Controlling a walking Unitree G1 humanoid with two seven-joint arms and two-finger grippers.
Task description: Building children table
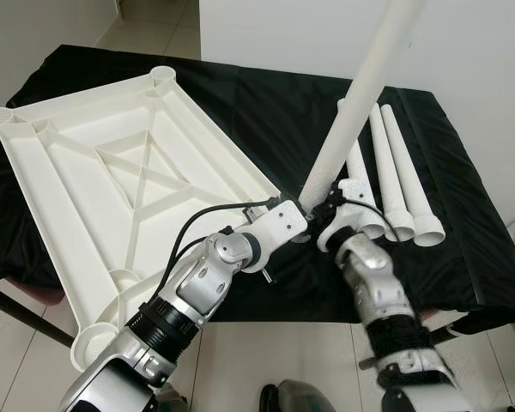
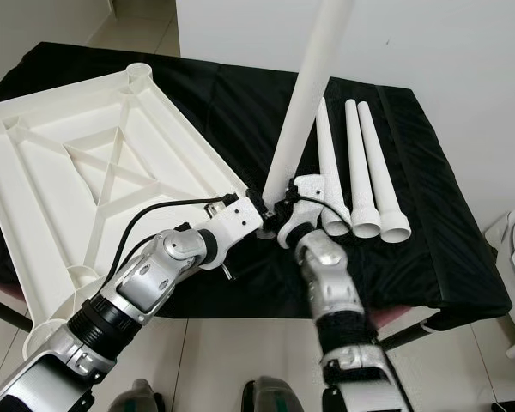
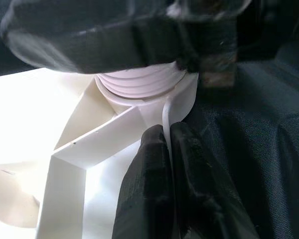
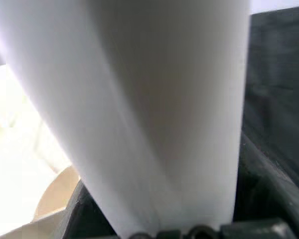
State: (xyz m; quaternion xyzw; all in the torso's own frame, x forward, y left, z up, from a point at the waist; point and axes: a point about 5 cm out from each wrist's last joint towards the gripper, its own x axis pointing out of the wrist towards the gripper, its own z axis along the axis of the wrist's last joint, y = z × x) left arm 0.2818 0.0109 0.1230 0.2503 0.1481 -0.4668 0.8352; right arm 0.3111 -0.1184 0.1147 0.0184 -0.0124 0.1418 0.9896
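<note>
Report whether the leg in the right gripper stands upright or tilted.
Tilted: the leg rises from the tabletop corner, its foot in the right gripper.

tiled home room, draped table point(image 1: 463, 257)

left claw point(image 3: 169, 149) pinched closed | right claw point(image 2: 285, 209) clamped, arm raised

The tabletop point(image 1: 112, 197) lies upside down on the left part of the cloth point(image 1: 266, 112). Three legs point(image 1: 395, 180) lie side by side on the cloth, to the tabletop's right. A fourth leg point(image 1: 360, 94) stands tilted at the tabletop's near right corner, between both grippers.
</note>
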